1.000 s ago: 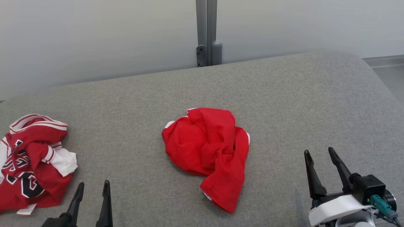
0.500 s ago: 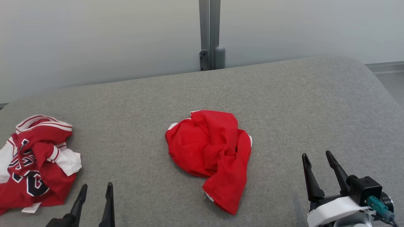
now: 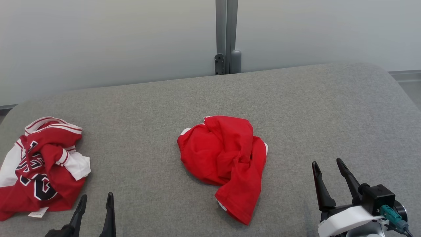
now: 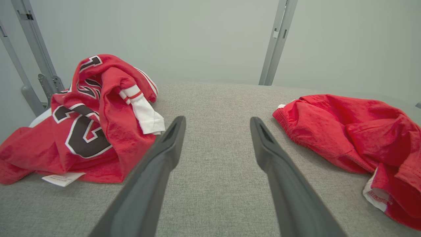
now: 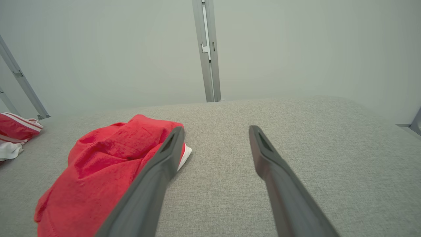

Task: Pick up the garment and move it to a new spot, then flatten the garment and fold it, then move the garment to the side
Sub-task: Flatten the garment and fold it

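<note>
The crumpled red garment (image 3: 223, 161) lies on the grey padded table (image 3: 329, 108), directly in front of the grey post (image 3: 227, 33), on the robot's side. Its long axis runs from the post toward the robot, with the tail drifting right. Both grippers stand spread and empty. The right gripper (image 3: 327, 163), right of the post line, is judged nearer. The left gripper (image 3: 96, 197), left of that line, sits beside the numbered jersey (image 3: 42, 164). The left wrist view resolves a gathered hem (image 4: 283, 115) that the head view leaves indistinct.
</note>
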You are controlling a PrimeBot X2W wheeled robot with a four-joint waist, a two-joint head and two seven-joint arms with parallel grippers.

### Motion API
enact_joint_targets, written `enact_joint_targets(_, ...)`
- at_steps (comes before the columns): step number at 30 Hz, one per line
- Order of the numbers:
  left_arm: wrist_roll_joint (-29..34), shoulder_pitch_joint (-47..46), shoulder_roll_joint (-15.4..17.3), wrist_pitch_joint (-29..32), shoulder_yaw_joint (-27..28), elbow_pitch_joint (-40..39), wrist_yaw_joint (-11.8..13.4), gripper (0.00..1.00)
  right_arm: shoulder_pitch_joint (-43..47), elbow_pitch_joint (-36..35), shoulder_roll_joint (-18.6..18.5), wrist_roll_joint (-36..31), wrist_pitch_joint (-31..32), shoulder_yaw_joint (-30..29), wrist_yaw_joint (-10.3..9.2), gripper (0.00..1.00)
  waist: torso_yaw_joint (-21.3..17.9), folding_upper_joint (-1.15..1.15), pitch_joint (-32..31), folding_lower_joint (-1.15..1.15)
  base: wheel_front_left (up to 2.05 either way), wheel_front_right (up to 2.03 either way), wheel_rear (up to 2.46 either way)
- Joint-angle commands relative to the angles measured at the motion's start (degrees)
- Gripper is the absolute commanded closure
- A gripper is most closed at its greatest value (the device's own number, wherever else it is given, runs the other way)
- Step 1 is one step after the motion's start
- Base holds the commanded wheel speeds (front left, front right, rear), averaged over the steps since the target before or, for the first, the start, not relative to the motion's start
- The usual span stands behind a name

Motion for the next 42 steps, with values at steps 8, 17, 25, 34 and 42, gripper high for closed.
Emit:
enact_joint_targets(8,0.4,0.5,-0.4,0.0,0.0,-0.2,-0.1,0.0,-0.4,-0.1,-0.6,0.3,-0.1,0.2,0.0,0.0,-0.6,0.0,0.6,0.0,0.0,0.0,0.0)
enact_joint_targets(17,-5.4,-4.1,0.9,0.0,-16.2,1.5,-0.1,0.0,-1.3,-0.1,-0.6,0.4,-0.1,0.7,0.0,0.0,-2.2,0.0,2.2,0.0,0.0,0.0,0.0)
enact_joint_targets(25,-13.7,-11.3,3.0,3.4,-31.9,3.2,0.0,0.0,-2.2,-0.2,-0.5,0.5,-0.1,0.9,0.0,0.0,-5.2,0.0,4.1,0.0,0.0,0.0,0.0)
enact_joint_targets(34,-19.7,-18.5,5.8,5.8,-40.5,8.7,0.0,0.0,-3.4,0.0,-0.2,0.8,-0.1,0.7,0.0,0.0,-9.3,0.0,5.9,0.0,0.0,0.0,0.0)
enact_joint_targets(42,-24.9,-21.4,3.5,5.1,-44.4,14.9,0.0,1.0,-3.4,0.2,0.1,0.8,-0.1,0.5,0.0,0.0,-11.8,0.0,5.6,0.0,0.0,0.0,0.0)
